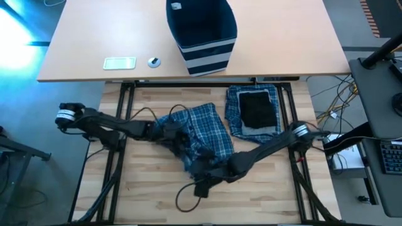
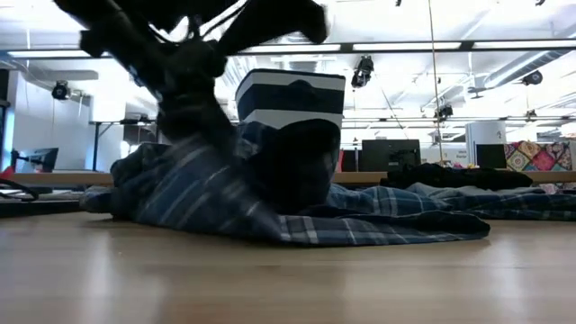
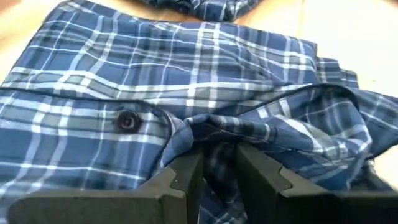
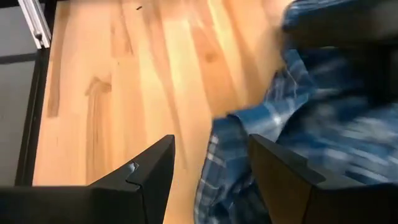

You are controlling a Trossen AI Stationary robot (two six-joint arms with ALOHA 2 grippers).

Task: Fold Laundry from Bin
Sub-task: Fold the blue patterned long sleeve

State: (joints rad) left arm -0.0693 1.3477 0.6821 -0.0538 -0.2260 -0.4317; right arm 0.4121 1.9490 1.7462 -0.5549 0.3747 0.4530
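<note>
Lying crumpled in the middle of the table (image 1: pixel 151 207), the plaid shirt (image 1: pixel 201 135) is the piece being worked, and everything else sits in relation to it. The left gripper (image 3: pixel 217 165) is at the shirt's left edge with its fingers narrowed on a raised fold of cloth close to a dark button (image 3: pixel 127 121); judging by that pinch, it is holding the placket edge so the garment can be pulled flat or turned over. The right gripper (image 4: pixel 208 168) comes in at the shirt's near left corner with its fingers spread apart, a hem of plaid lying between them but not yet clamped, probably lining up for a second grip so both arms can stretch the fabric together. Just right of the shirt, and apart from it, a stack (image 1: pixel 254 113) of plaid cloth with a black piece (image 1: pixel 259 108) on top lies squared off, which reads as laundry already folded and set aside to keep the working area free. Beyond the shirt, on the far desk, the bin (image 1: pixel 201 31) stands upright and looks empty from above, so this may be the last garment. Left of the bin lie a pale flat card (image 1: pixel 119 63) and a small round object (image 1: pixel 154 61), well clear of the work.
</note>
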